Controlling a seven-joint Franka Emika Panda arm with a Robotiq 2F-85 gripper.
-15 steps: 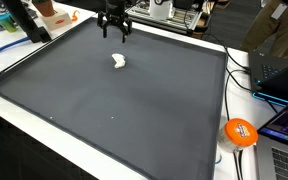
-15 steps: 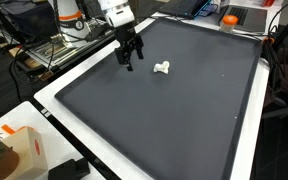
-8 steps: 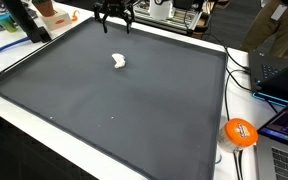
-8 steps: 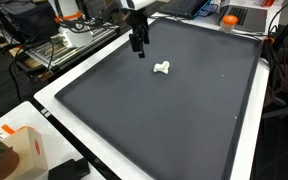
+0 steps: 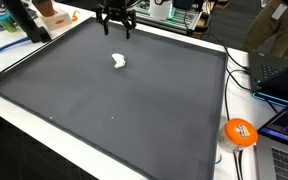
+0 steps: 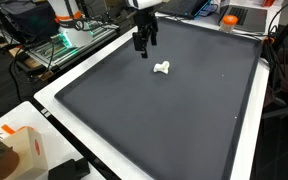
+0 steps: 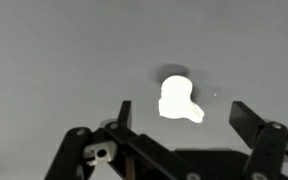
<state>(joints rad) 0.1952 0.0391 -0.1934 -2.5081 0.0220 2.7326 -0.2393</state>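
We count one white tabletop (image 5: 24, 126) (image 6: 69, 125). On it lies one large dark mat (image 5: 114, 110) (image 6: 174, 120), which covers nearly all of it. The mat has a low raised edge, like a shallow tray, and inside it we find only one thing, a small white piece.

Next there is one tool (image 5: 116, 31) (image 6: 144, 50). It hangs above the mat near its far edge, its two fingers stand wide apart, and nothing is between them.

In an exterior view one beige box (image 6: 19, 148) stands at a corner, off the mat; we cannot see what is in it. One jar with an orange lid (image 5: 240, 132) rests beside the mat, among cables.

The smallest is the one white piece (image 5: 118, 62) (image 6: 162, 68) (image 7: 178, 98). It lies flat on the mat, near the tool but not touching it. In the wrist view it appears below, between the two fingers.
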